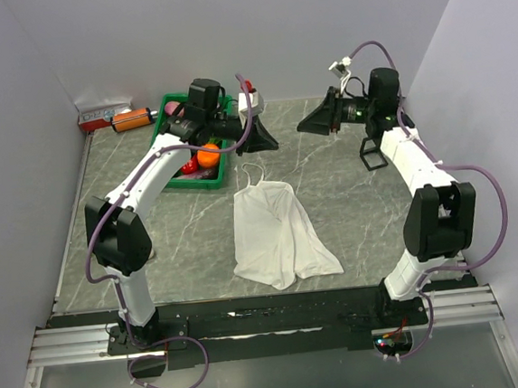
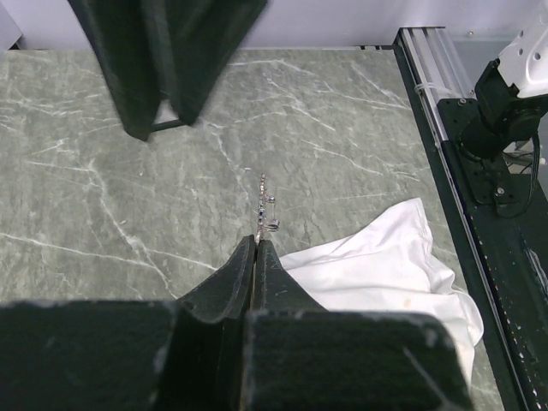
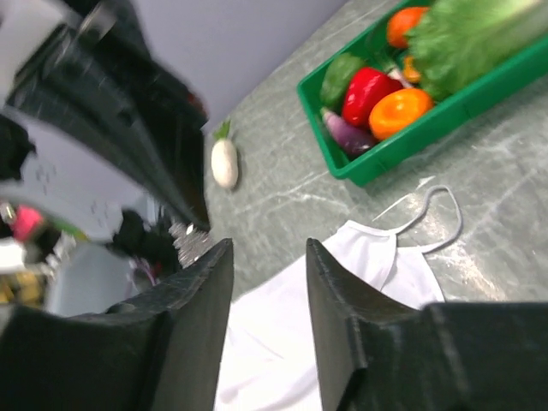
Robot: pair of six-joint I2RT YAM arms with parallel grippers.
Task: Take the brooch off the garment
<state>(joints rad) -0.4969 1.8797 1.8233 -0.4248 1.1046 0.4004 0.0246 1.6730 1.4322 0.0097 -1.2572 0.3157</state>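
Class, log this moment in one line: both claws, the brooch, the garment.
left claw: shut on small thin silvery brooch | right claw: open, empty | white thin-fabric sleeveless garment: lying clear of both claws, brooch off it

Garment point(image 1: 276, 233) spread mid-table, green crate point(image 1: 195, 183) beyond its straps

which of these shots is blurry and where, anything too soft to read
Top external: sharp and evenly lit, the garment clear. Left wrist: table veins crisp, the right gripper overhead smeared, the brooch tiny but legible. Right wrist: the left gripper smeared, the green bin fairly sharp.
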